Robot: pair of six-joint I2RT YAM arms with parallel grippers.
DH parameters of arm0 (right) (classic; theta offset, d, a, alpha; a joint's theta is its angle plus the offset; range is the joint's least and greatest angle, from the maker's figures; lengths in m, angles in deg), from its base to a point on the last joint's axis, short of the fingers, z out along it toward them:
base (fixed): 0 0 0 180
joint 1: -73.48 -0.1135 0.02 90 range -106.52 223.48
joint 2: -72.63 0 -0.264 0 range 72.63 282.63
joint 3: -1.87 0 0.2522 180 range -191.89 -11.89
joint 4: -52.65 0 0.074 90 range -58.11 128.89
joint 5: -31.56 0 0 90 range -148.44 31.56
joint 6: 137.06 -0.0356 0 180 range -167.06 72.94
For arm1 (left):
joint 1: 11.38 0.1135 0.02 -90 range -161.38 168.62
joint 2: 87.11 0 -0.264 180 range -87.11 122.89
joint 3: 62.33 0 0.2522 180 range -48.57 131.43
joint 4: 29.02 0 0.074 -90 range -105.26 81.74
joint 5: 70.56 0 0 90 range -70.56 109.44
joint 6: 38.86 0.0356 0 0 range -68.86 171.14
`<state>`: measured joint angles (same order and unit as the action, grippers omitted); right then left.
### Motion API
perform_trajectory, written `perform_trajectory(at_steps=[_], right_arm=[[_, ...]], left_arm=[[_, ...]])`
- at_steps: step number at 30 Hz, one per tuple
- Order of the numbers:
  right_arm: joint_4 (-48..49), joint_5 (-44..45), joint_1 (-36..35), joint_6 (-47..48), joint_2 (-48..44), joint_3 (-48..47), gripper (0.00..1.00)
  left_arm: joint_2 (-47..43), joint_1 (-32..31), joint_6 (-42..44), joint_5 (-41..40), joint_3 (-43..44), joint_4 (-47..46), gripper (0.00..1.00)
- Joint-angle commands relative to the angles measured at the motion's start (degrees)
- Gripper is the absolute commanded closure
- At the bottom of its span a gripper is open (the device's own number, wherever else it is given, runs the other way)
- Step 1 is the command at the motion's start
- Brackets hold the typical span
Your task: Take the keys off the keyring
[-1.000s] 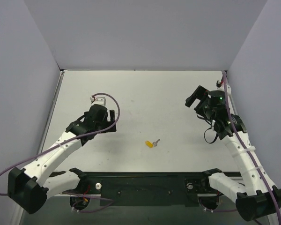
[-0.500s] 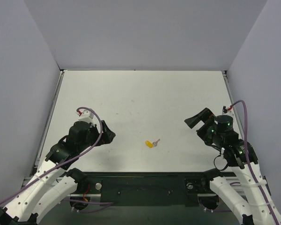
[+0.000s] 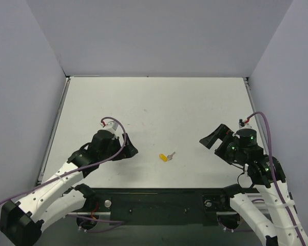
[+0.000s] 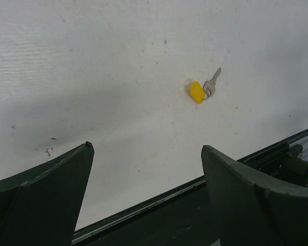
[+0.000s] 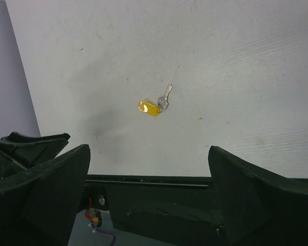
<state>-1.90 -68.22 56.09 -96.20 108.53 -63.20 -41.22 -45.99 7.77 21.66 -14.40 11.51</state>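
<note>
The yellow-orange keyring [image 3: 165,158] lies on the white table near the front middle, with the small silver key [image 3: 171,154] joined to its right end. Both show in the left wrist view, keyring [image 4: 196,92] and key [image 4: 212,82], and in the right wrist view, keyring [image 5: 149,108] and key [image 5: 165,97]. My left gripper [image 3: 129,146] is open and empty, left of the keyring and apart from it. My right gripper [image 3: 211,137] is open and empty, right of the key and apart from it.
The black base rail [image 3: 159,201] runs along the table's near edge, close below the keyring. Grey walls enclose the table on the left, back and right. The left arm's tip [image 5: 25,146] shows at the left of the right wrist view.
Both arms pulled back toward the near edge, then the left gripper moved right toward the keyring and the right gripper shifted slightly left. The keyring and key have not moved.
</note>
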Motion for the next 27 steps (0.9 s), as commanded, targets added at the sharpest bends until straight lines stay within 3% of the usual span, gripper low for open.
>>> perform_trajectory(at_steps=[1,13,16,27], right_arm=[[-1.83,-3.58,-0.37,3.97,1.28,0.6,0.07],[-6.05,-4.46,-0.37,11.44,2.51,0.42,0.08],[-6.75,-4.89,-0.28,12.23,2.25,0.33,0.08],[-7.81,-6.39,-0.28,14.34,2.42,0.6,0.09]], left_arm=[[7.36,-4.23,-1.71,0.33,1.16,-9.35,0.04],[28.37,-12.58,-0.05,-3.98,6.26,-22.71,0.04],[31.97,-12.76,-0.04,-2.22,5.9,-29.54,0.04],[44.81,-13.38,1.98,4.9,12.49,-33.18,0.07]])
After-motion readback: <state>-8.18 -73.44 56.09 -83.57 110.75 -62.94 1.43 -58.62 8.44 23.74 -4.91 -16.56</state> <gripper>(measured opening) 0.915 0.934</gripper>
